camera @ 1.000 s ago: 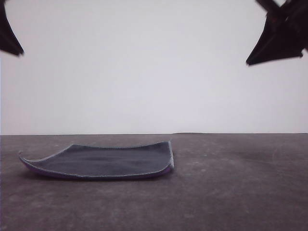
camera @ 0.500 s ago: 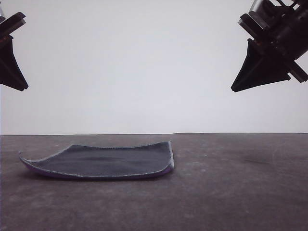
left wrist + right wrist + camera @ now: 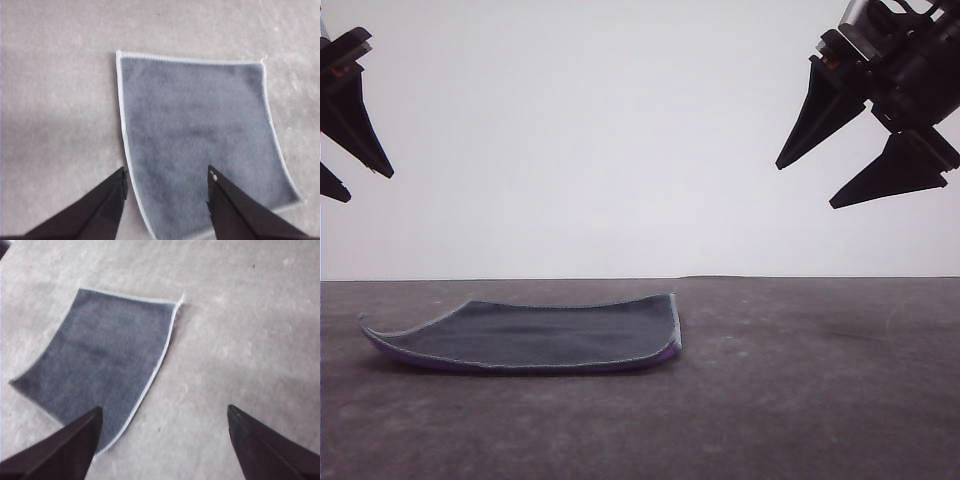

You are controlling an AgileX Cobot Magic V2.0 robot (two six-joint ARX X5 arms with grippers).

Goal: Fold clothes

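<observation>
The clothes are one small cloth (image 3: 530, 338) lying flat on the table left of centre, dark grey face up. A purple underside shows along its near edge, and its left corner curls up. My left gripper (image 3: 365, 185) hangs open high above the cloth's left end. My right gripper (image 3: 805, 187) hangs open high up, to the right of the cloth. From the left wrist, the cloth (image 3: 200, 135) lies below the open left gripper (image 3: 166, 170). From the right wrist, the cloth (image 3: 105, 360) lies off to one side of the open right gripper (image 3: 164, 408). Neither gripper holds anything.
The grey table (image 3: 800, 380) stretches bare to the right of the cloth and in front of it. A plain white wall (image 3: 620, 150) stands behind the table's far edge.
Both grippers have come down a little from the top corners and their fingers have spread from shut to open. The cloth has not moved.
</observation>
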